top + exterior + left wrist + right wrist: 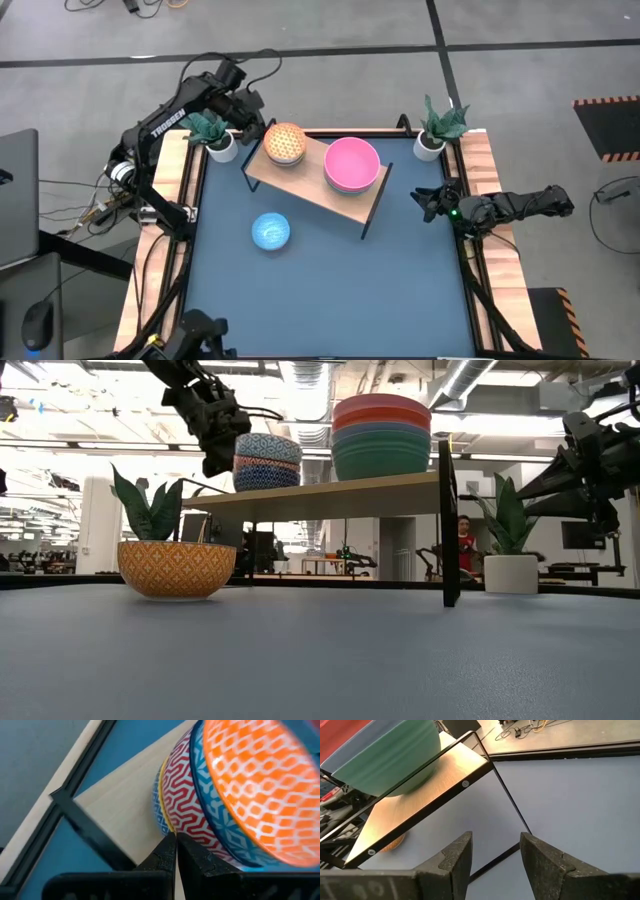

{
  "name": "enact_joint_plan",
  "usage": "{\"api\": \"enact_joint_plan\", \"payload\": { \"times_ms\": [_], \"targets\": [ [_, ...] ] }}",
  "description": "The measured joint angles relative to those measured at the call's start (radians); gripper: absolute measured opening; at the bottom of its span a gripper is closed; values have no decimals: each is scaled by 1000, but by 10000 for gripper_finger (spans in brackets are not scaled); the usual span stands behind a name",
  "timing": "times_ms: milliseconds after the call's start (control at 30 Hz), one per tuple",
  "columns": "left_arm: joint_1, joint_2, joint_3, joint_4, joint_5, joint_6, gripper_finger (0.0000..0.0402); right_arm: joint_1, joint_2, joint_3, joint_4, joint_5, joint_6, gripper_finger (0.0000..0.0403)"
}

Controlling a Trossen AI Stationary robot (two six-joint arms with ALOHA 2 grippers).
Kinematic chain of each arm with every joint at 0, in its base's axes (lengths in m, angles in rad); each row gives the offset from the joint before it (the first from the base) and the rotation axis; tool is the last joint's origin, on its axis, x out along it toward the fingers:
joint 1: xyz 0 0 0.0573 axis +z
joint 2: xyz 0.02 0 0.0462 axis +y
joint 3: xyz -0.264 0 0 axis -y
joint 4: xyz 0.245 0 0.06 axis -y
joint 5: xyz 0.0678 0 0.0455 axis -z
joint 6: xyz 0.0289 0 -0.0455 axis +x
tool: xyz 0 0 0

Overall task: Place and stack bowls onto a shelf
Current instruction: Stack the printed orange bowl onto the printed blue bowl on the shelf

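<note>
The shelf [310, 188] stands slantwise at the table's far middle. On its left end sits a stack of small patterned bowls [285, 143], the top one orange inside [250, 780]. On its right end is a stack of larger bowls [352, 163] with a pink one on top and a green one at the bottom [381, 458]. One more small bowl [270, 231] rests on the table in front of the shelf, light blue inside and yellow-orange patterned outside [177, 568]. My left gripper [256, 124] is shut beside the small stack's far-left side. My right gripper [424, 200] is open by the table's right rail. My left gripper [176, 841] has its shut fingertips right at the side of the small stack, low down by the red zigzag bowl [182, 795]. It comes slanting from the far left, above the shelf board [120, 805]. I cannot tell whether the tips touch the bowl.
A white pot with a green plant stands at each far corner, the left one [222, 145] just beside my left arm and the right one [430, 142] beyond my right gripper. Wooden rails run along the table's sides. Bare blue table lies in front of the shelf.
</note>
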Motion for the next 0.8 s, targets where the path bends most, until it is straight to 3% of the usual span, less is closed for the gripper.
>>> {"api": "enact_joint_plan", "payload": {
  "times_ms": [433, 800],
  "targets": [
    [78, -37, 0, -21, 208, 51, 0, 0, 0, 0, 0, -1, -1, 191],
    [78, -36, -23, -26, 241, 86, 0, 0, 0, 0, 0, -1, 6, 191]
  ]
}}
